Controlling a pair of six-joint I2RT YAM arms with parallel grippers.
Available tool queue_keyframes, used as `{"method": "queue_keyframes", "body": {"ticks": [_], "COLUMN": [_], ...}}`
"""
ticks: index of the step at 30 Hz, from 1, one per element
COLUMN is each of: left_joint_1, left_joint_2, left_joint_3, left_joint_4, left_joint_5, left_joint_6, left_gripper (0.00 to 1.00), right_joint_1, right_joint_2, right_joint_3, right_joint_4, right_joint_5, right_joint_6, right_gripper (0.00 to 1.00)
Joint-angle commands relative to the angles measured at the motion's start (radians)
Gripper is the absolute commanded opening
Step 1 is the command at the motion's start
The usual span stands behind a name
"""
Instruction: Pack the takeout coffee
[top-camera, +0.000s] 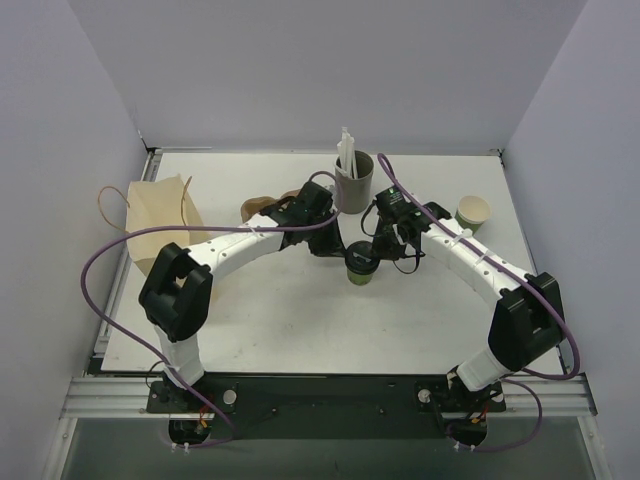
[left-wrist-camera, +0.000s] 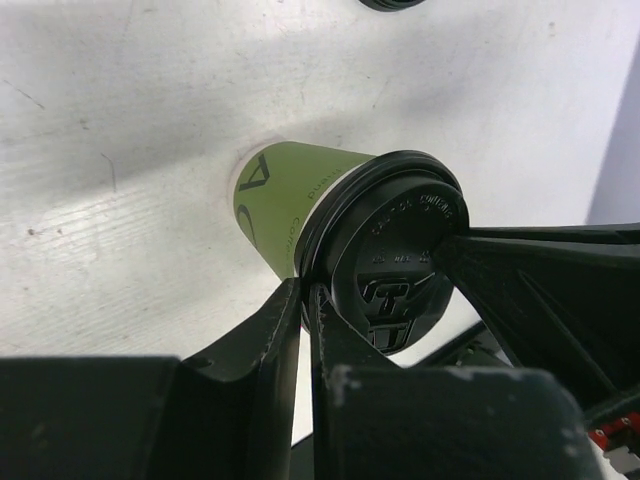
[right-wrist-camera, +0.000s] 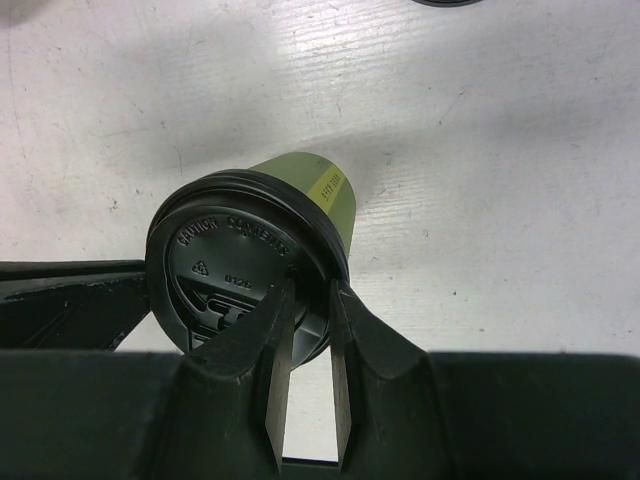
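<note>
The left gripper fills the bottom of the left wrist view. Its two black fingers are drawn almost together on the rim of the round black plastic lid. The lid sits on the small green paper cup, which stands on the white table. A black finger of the other arm touches the lid's edge from the right.

In the right wrist view the right gripper is likewise pinched on the lid's rim. A yellow sticker shows on the cup wall, hidden from the left camera.

Only the top view gives the surroundings. The cup stands mid-table between both grippers, with a tall grey cylindrical cup holding white straws behind it. A brown paper bag sits far left and an open-topped second green cup to the right.
</note>
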Motion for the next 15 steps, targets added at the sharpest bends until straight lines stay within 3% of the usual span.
{"method": "queue_keyframes", "body": {"ticks": [1, 6, 10, 15], "left_joint_1": [-0.108, -0.082, -0.055, -0.022], "left_joint_2": [0.182, 0.158, 0.132, 0.109], "left_joint_3": [-0.044, 0.078, 0.161, 0.209], "left_joint_4": [-0.262, -0.308, -0.33, -0.313], "left_joint_5": [-0.201, -0.181, -0.126, -0.014], "left_joint_6": [0.113, 0.169, 0.206, 0.231], "left_gripper": [0.15, 0.17, 0.28, 0.32], "right_joint_1": [0.046, 0.041, 0.028, 0.009], "right_joint_2": [0.11, 0.108, 0.113, 0.116], "right_joint_3": [-0.078, -0.058, -0.034, -0.006], "right_joint_4": [-0.065, -0.081, -0.093, -0.108], "right_joint_5": [-0.124, -0.116, -0.119, -0.116], "right_joint_6": [0.038, 0.038, 0.041, 0.046], "right_gripper": [0.15, 0.15, 0.15, 0.15]}}
